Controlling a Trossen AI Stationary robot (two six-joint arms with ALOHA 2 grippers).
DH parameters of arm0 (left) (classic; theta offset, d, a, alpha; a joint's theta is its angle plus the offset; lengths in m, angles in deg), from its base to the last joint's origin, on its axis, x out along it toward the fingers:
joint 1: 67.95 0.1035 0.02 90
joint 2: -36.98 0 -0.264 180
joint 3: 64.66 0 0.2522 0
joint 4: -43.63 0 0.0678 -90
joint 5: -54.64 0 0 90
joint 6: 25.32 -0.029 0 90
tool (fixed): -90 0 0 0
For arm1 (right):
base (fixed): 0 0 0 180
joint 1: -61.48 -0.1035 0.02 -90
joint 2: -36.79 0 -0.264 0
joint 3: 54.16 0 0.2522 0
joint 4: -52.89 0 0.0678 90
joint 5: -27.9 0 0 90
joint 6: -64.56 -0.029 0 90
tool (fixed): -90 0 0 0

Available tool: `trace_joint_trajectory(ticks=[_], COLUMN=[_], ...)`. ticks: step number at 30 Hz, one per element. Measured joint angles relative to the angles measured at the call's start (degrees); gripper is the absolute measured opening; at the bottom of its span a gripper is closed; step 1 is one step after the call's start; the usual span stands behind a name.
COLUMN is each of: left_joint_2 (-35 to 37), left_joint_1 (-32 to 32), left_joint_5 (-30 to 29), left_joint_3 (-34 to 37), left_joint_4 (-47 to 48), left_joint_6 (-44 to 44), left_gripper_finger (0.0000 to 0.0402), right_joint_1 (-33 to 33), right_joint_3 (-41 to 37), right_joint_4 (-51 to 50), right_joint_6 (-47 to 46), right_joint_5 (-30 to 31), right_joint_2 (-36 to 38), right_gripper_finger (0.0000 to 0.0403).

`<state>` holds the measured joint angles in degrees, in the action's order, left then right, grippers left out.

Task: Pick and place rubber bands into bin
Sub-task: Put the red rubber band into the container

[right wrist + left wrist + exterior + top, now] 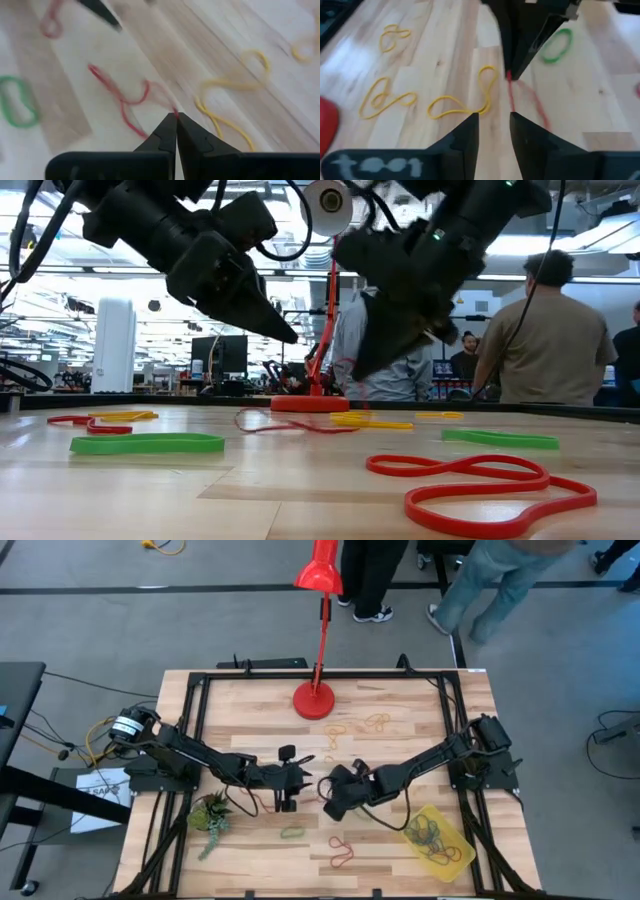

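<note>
A thin red rubber band (125,97) lies on the wood near the table's middle, one end drawn up to my right gripper (176,116), which is shut on it. My left gripper (492,127) stands open just to the table's left of it (308,775), its fingers aimed at the right gripper's tips (512,70) and touching nothing. More bands lie loose: yellow ones (340,730) toward the far side, a green one (291,833) and red ones (342,852) near the front. The yellow bin (460,862) at the front right holds several bands. My right gripper pinches one end of the red band's loop (172,111) between its two fingertips. The fingers slant down from the table's right. That end is lifted a little; the rest of the band (537,107) trails slack on the table.
A red lamp base (315,700) stands at the far middle, with its stem rising over the table. A small green plant (212,815) sits at the front left. People stand beyond the far edge (545,330). Bare wood lies between the grippers and the bin.
</note>
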<state>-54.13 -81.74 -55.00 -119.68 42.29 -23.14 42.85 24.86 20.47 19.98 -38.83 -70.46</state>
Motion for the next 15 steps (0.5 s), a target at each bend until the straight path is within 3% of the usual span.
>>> trace_joint_trajectory(ticks=[5, 9, 15], left_joint_2=[0.0, 0.0, 0.02], left_joint_1=[0.07, 0.45, 1.36], left_joint_5=[-3.61, -3.63, -3.64], left_joint_3=[-0.02, -0.02, -0.02], left_joint_4=[3.27, 5.24, 7.04], left_joint_6=[0.65, 0.45, 1.52], left_gripper_finger=[0.0105, 0.0105, 0.0105], right_joint_1=[-1.27, -4.41, -15.28], right_joint_3=[0.42, 3.8, 14.3], right_joint_4=[-12.68, -28.27, -47.25], right_joint_6=[-7.94, -14.29, -28.14], right_joint_5=[1.22, 1.21, 1.31], right_joint_2=[2.93, 7.84, 15.6], right_gripper_finger=[0.0001, 0.0001, 0.0])
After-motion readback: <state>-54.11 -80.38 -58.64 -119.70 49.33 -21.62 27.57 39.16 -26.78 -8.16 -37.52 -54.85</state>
